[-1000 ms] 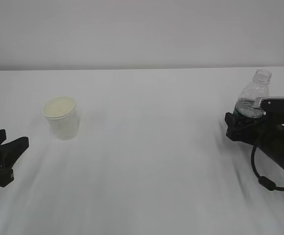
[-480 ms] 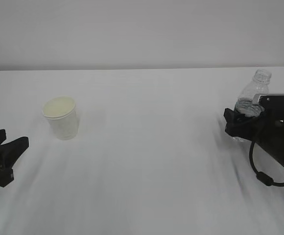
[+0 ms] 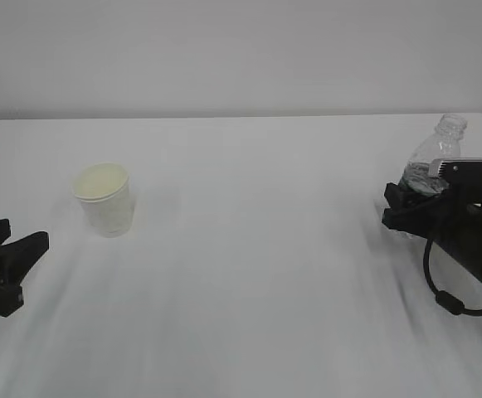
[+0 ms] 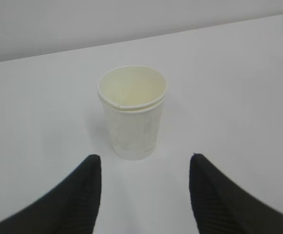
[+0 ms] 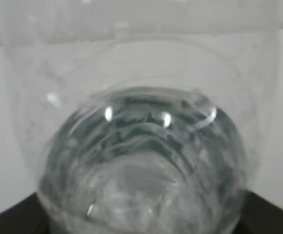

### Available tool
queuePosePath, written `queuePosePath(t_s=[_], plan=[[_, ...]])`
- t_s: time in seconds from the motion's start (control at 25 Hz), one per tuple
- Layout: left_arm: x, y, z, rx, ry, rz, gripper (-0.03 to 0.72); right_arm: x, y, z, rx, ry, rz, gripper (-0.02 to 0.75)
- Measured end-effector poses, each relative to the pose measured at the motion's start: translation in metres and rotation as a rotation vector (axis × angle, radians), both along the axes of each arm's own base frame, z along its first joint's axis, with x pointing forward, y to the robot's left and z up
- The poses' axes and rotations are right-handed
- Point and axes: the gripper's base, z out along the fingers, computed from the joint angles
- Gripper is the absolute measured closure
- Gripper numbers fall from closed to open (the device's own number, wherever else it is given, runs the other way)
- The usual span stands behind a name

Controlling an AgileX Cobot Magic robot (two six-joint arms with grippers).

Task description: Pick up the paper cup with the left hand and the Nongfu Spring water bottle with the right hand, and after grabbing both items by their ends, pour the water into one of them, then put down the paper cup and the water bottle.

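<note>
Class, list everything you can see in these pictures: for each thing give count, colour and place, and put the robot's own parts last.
Table: one, white, fills the scene below a pale wall.
Paper cup: one, white with cream inside, upright on the left of the table.
Water bottle: one, clear, capless, tilted, far right.
Water: clear, low in the bottle.
Left tool: black, open, short of the cup.
Right tool: black, around the bottle's lower part.

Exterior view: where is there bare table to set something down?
The wide stretch between the paper cup and the water bottle is bare, as is the far table. It is crowded only at the right gripper around the bottle.
</note>
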Motion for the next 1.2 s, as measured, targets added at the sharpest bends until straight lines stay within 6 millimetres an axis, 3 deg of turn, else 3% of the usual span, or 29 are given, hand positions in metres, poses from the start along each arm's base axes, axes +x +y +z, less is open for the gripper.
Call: queuePosePath(t_s=[0.4,0.64,0.88,1.2], plan=[[0.0,0.001,0.0,-0.001,0.0,0.008,0.267,0.0,0.0,0.0,-0.003,-0.002,0.003,0.313],[0.0,0.001,0.0,-0.002,0.0,0.01,0.267,-0.007,0.004,0.005,-0.125,-0.002,0.091,0.313],[0.0,0.001,0.0,-0.002,0.0,0.01,0.267,-0.011,0.005,0.025,-0.143,-0.052,0.104,0.314],[0.0,0.001,0.0,-0.002,0.0,0.01,0.267,-0.037,0.004,0.062,-0.143,-0.115,0.102,0.314]])
